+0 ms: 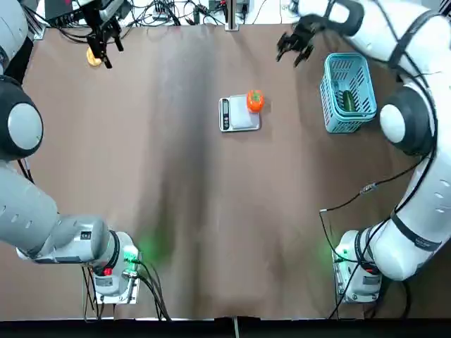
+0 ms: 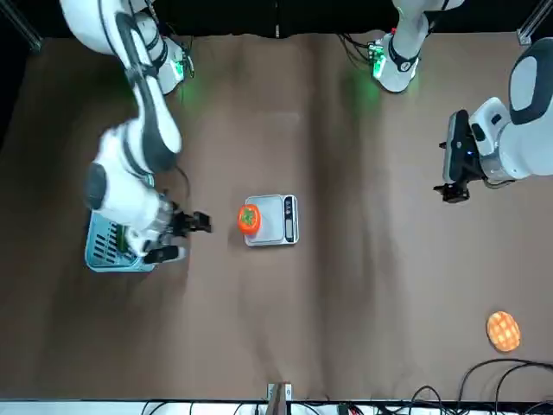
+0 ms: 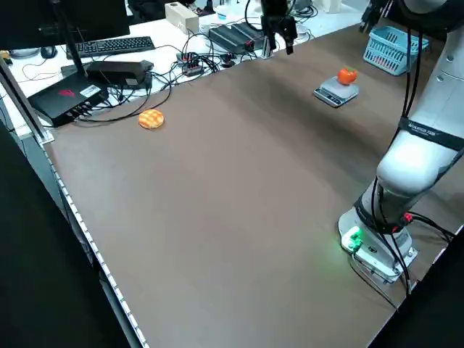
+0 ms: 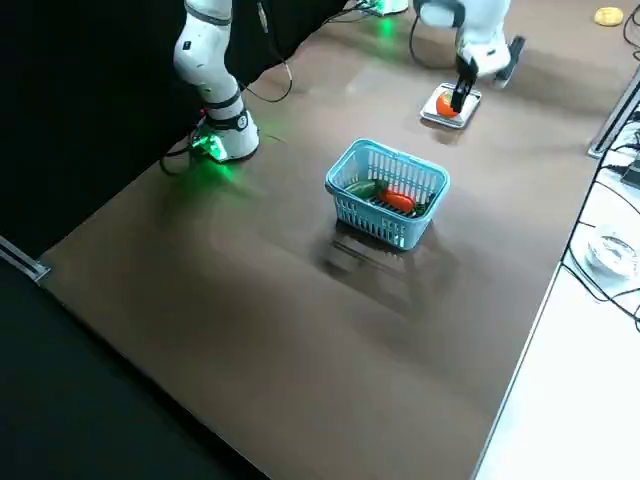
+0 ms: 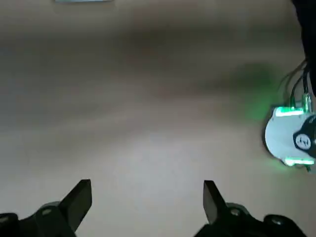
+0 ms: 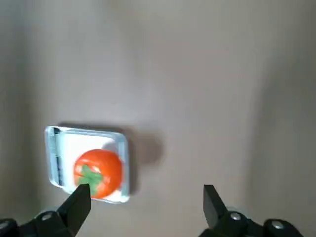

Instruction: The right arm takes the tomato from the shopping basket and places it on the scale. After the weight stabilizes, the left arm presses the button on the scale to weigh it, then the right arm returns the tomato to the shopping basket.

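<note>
- Tomato (image 1: 254,101) — round, glossy orange-red with a green stem; rests at the plate edge of the flat silver scale (image 1: 239,116), mid-surface.
- Right gripper (image 1: 294,47) — fingers spread wide, empty, between scale and light-blue lattice basket (image 1: 347,92).
- Left gripper (image 1: 104,46) — fingers wide, empty, high over the table's left side, away from a flat yellow-orange disc (image 1: 94,57).

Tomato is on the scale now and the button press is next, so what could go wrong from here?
The tomato sits at the plate's edge on the scale, on the side away from the control strip; a nudge during the press might roll it off. The left gripper, open, hangs high over the table's left side, away from a flat orange item, so its approach is long. The right gripper, open, hovers between scale and shopping basket.
</note>
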